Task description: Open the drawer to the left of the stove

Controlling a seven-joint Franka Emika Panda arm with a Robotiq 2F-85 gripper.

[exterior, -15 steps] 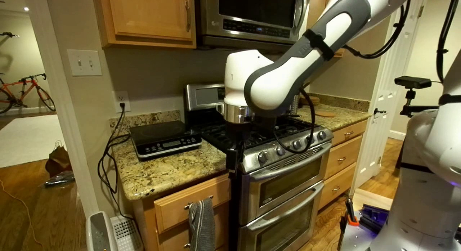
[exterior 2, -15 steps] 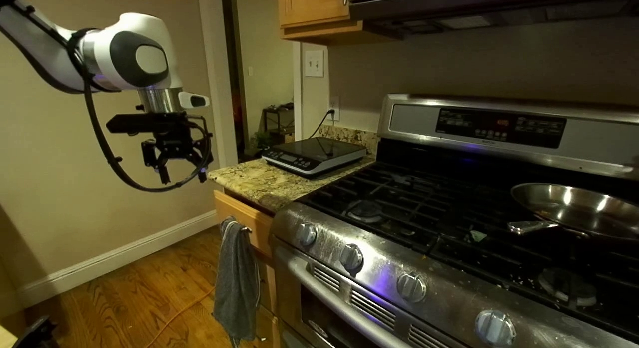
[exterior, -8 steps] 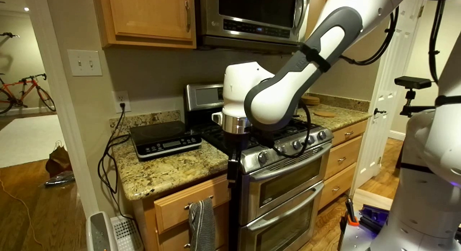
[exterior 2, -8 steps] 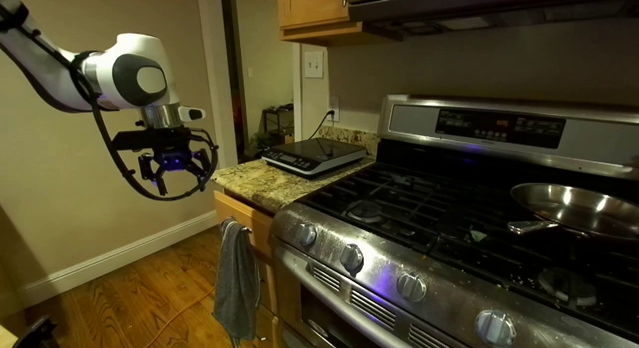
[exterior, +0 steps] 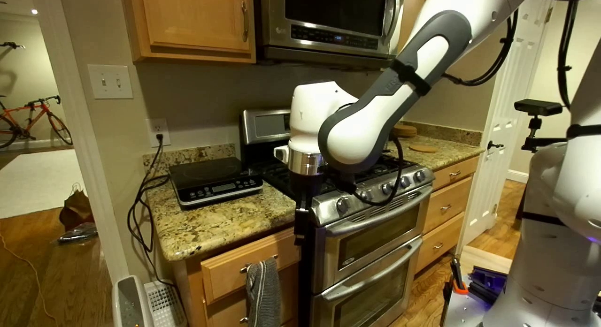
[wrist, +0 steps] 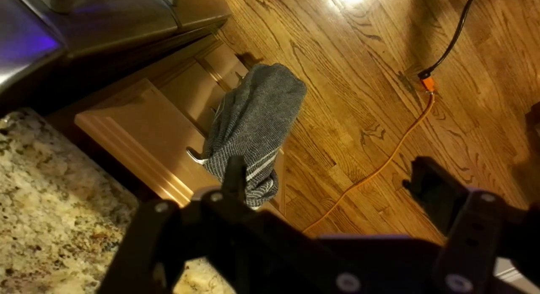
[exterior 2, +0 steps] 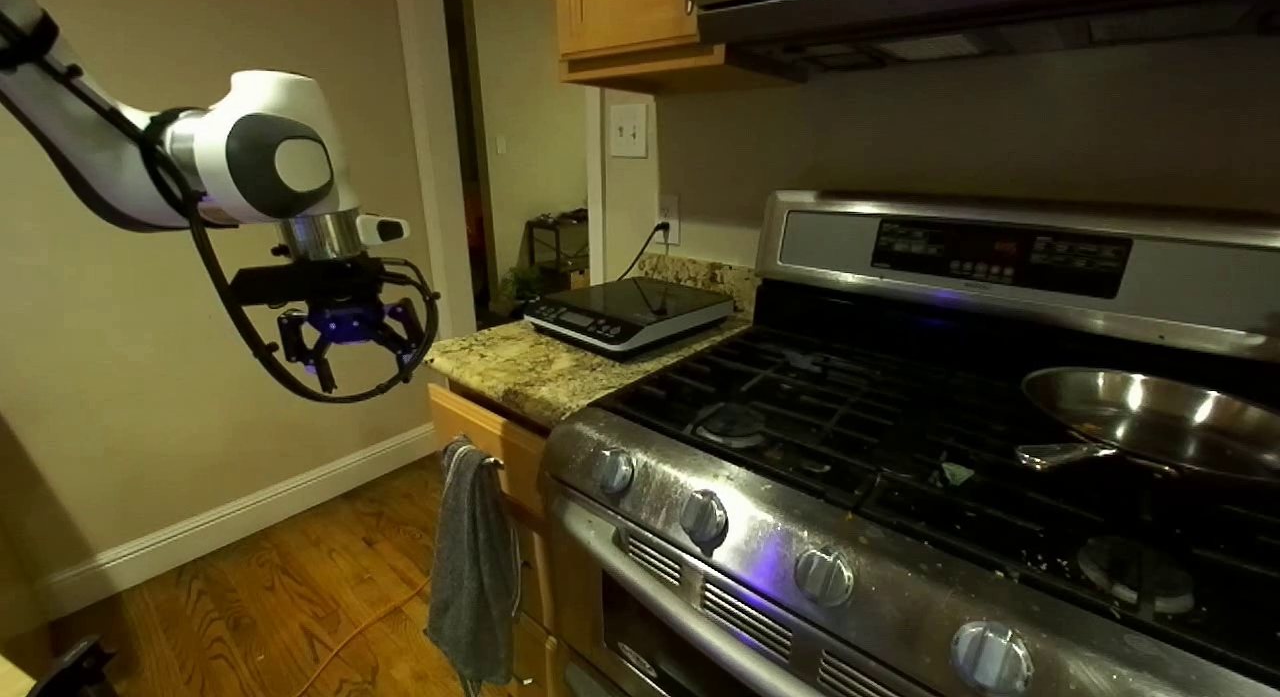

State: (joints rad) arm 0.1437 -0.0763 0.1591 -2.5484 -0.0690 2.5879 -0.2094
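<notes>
The drawer is the top honey-oak front (exterior: 230,275) under the counter, left of the steel stove (exterior: 375,270). It also shows in an exterior view (exterior 2: 515,457) and in the wrist view (wrist: 147,133). A dark gap shows between its top edge and the counter. Its inside is hidden. A grey towel (wrist: 261,112) hangs over its metal handle (wrist: 195,155), leaving only the handle's ends visible. My gripper (wrist: 329,169) is open and empty, pointing down, above and in front of the drawer. The gripper also shows in an exterior view (exterior 2: 368,379), apart from drawer and towel.
The granite counter (wrist: 55,209) juts out above the drawer and bears a black induction cooktop (exterior: 216,177). A pan (exterior 2: 1160,422) stands on the stove. A microwave (exterior: 333,26) hangs above. An orange cord (wrist: 379,167) lies on the wood floor.
My arm and gripper have moved down from one second ago, with only a slight shift in the last half second. The gripper stays open. The drawer and towel have not moved.
</notes>
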